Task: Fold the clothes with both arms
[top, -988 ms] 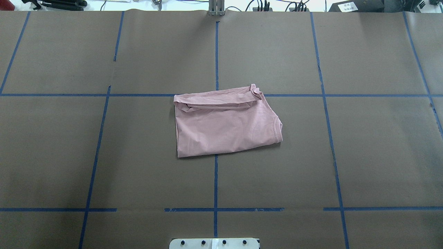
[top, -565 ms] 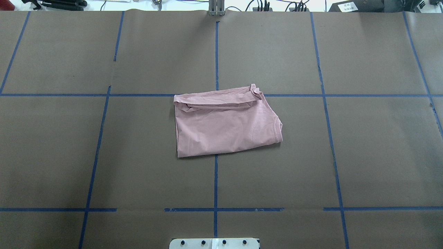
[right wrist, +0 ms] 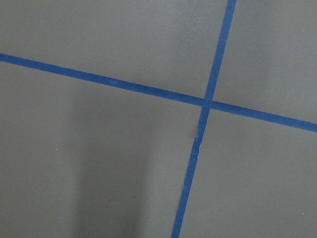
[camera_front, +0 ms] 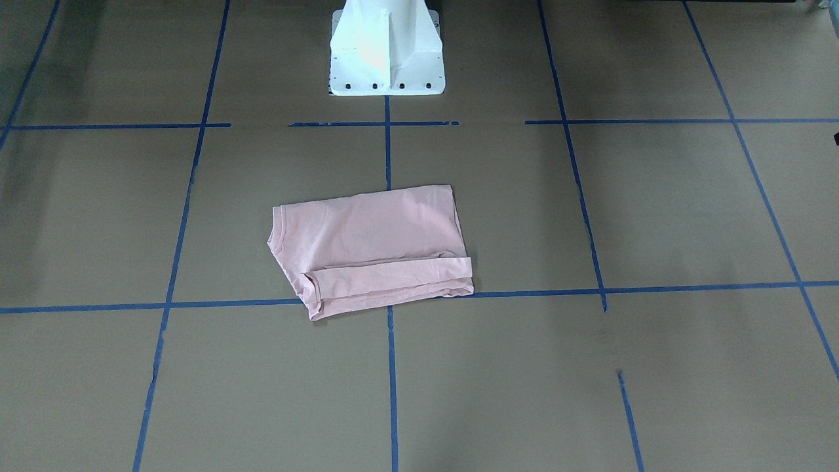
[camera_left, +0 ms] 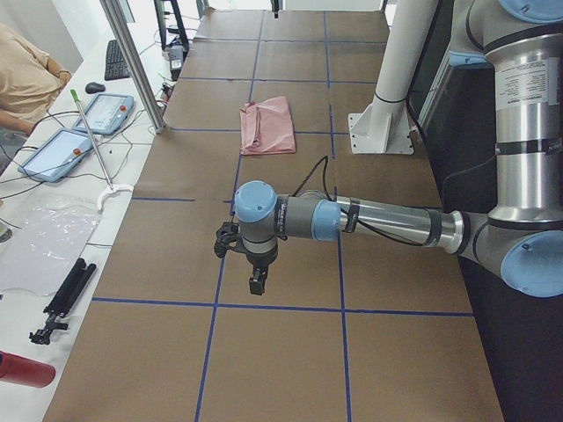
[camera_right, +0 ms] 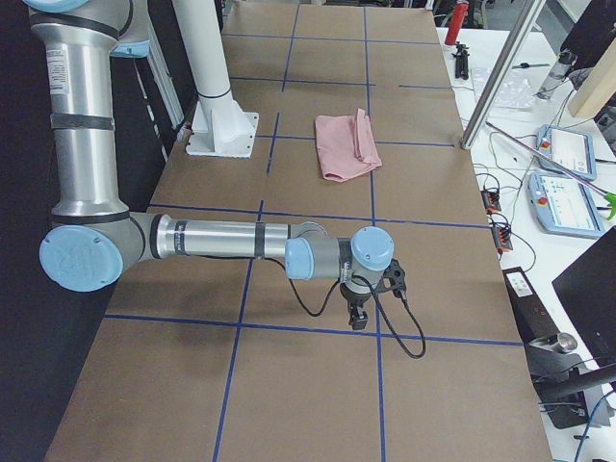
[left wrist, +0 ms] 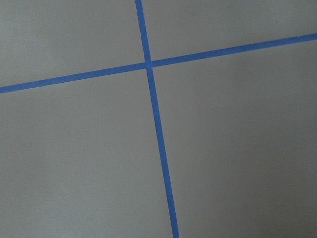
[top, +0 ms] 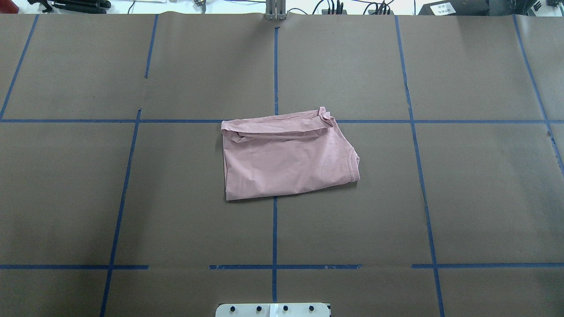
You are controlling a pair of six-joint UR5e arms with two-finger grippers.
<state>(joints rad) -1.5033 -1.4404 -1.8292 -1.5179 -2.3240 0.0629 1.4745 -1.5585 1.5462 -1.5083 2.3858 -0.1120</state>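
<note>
Well, we see the T-shirt (top: 286,163) lying folded into a compact rectangle at the table (top: 484,198) centre, touched by nothing. The left gripper (camera_left: 255,283) and right gripper (camera_right: 357,316) hang well above the table near opposite table ends, likely parked clear of the fold. We cannot tell how wide either stands.

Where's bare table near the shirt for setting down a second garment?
Bare brown table lies on both sides of the folded T-shirt, out to the blue tape lines, and between it and the white pedestal base. The table ends are taken: the left pincer and right pincer hang there.
</note>
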